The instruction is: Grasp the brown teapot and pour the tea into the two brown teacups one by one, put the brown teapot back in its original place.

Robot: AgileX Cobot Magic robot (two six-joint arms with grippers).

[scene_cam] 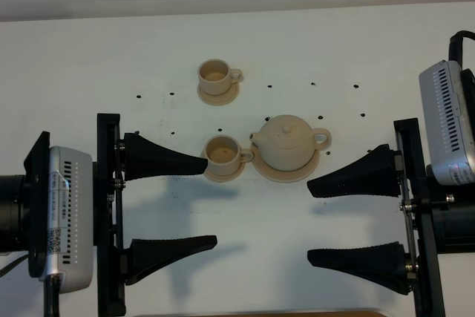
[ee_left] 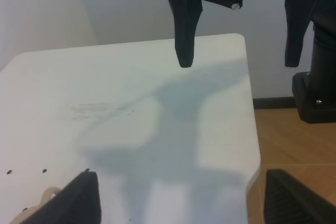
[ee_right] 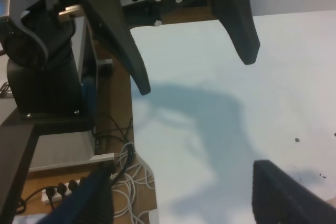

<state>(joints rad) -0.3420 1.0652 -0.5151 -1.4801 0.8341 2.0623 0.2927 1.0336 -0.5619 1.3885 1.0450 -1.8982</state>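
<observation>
While L gripper (scene_cam: 211, 203) and R gripper (scene_cam: 309, 222) hang empty, jaws spread wide, task looks unstarted. Teapot (scene_cam: 286, 141): on big saucer (scene_cam: 286, 175), nearer R side, touched by neither. Cups x2: near cup (scene_cam: 221, 154) just beside spout (scene_cam: 256, 139), far cup (scene_cam: 216, 76) behind. To do: grasp, both pours, return.

No text can be read. A small sticker (scene_cam: 53, 240) on the left arm's camera housing (scene_cam: 72, 198) perhaps carries print, but it is too blurred.
</observation>
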